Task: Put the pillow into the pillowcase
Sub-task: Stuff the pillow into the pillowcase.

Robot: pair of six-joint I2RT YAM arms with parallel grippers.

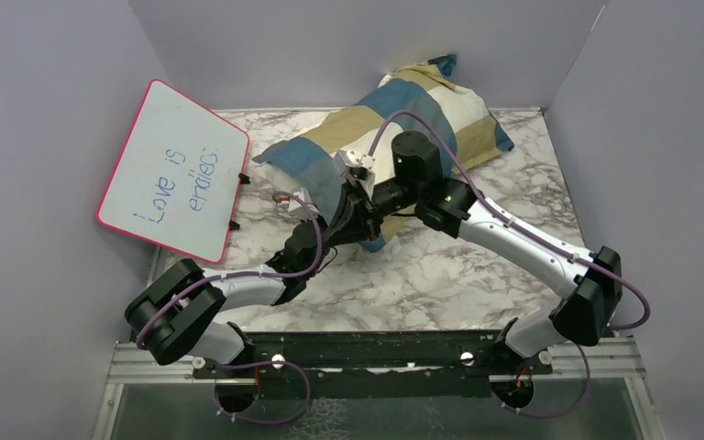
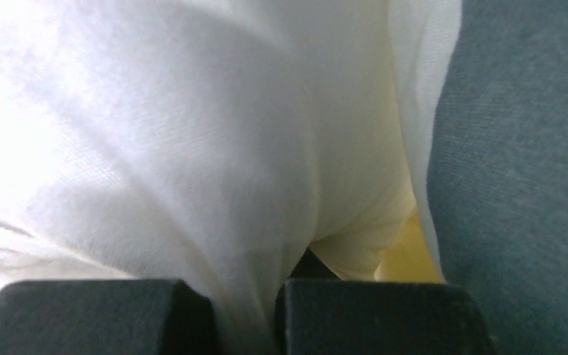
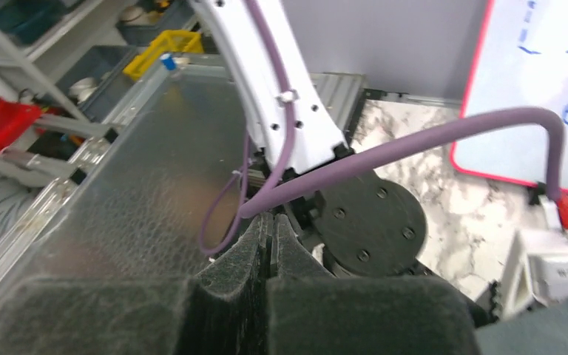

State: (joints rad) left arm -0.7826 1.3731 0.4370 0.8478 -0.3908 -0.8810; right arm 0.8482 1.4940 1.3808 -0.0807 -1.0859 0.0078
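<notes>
The checked blue, tan and cream pillowcase (image 1: 422,105) lies bulging at the back of the marble table (image 1: 440,275). A corner of the white pillow (image 1: 275,176) pokes out of its near-left end. My left gripper (image 1: 332,215) is at that end, mostly hidden under the right arm. In the left wrist view it (image 2: 248,296) is shut on a fold of white pillow (image 2: 192,133) fabric, with the blue pillowcase (image 2: 518,185) beside it on the right. My right gripper (image 1: 359,227) hovers just over the left one. Its fingers (image 3: 270,218) are shut together with nothing between them.
A pink-rimmed whiteboard (image 1: 174,170) leans against the left wall, also in the right wrist view (image 3: 540,89). Grey walls close in the table on three sides. The left arm's white link (image 3: 281,89) and purple cable (image 3: 414,144) cross right in front of the right gripper.
</notes>
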